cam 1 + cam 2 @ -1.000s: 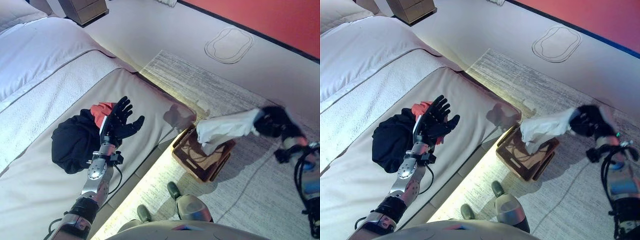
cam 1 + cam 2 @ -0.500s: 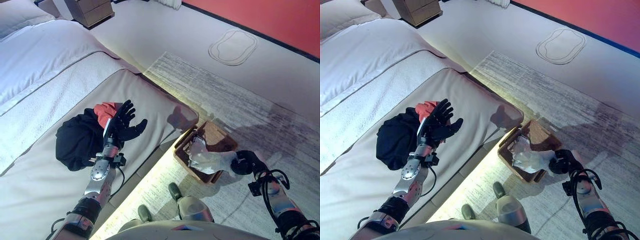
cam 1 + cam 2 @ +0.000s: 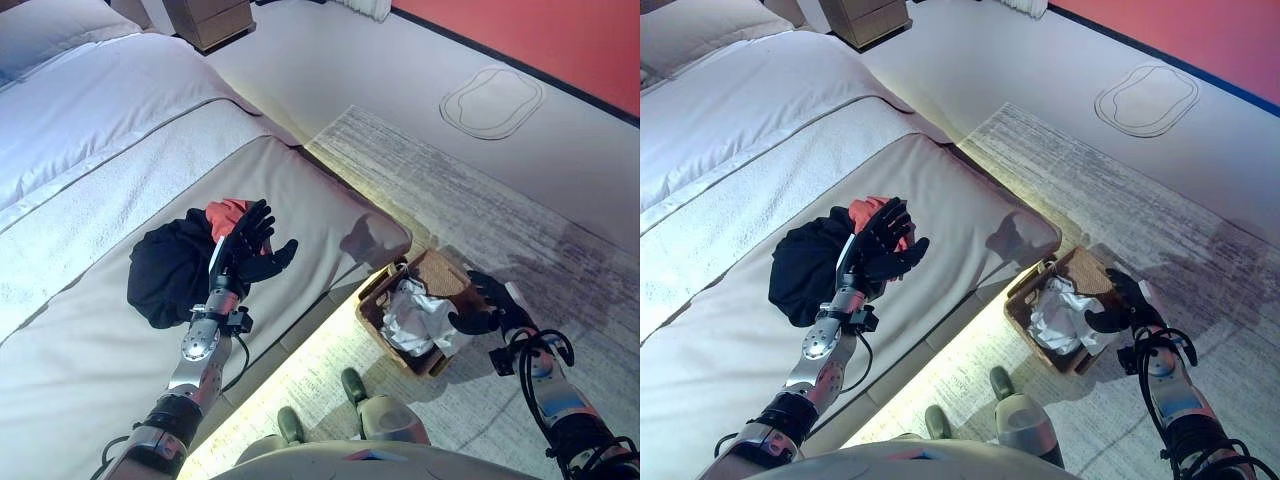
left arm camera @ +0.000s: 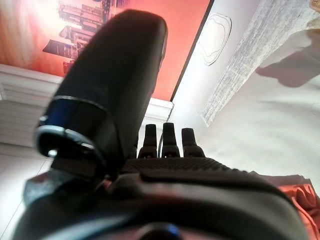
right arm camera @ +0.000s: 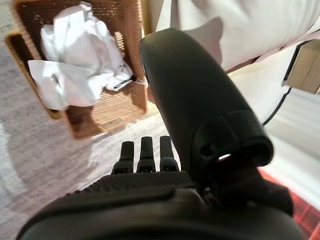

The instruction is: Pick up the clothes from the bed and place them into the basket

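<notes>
A black garment (image 3: 172,266) and a red one (image 3: 226,214) lie together on the bed (image 3: 110,170). My left hand (image 3: 249,250) hovers open just right of them, fingers spread. A brown wicker basket (image 3: 378,294) stands on the rug by the bed's corner with a crumpled white garment (image 3: 417,318) inside; the garment also shows in the right wrist view (image 5: 80,62). My right hand (image 3: 487,302) is open and empty at the basket's right rim, fingers straight in the right wrist view (image 5: 142,155).
A pale rug (image 3: 520,200) lies on the floor under the basket. A wooden nightstand (image 3: 208,16) stands at the far end of the bed. A red wall (image 3: 560,40) runs along the back right.
My right hand brought the white garment down from the air into the basket and let it go; it now rests open beside the rim. The camera shifted a little. My left hand stayed put.
</notes>
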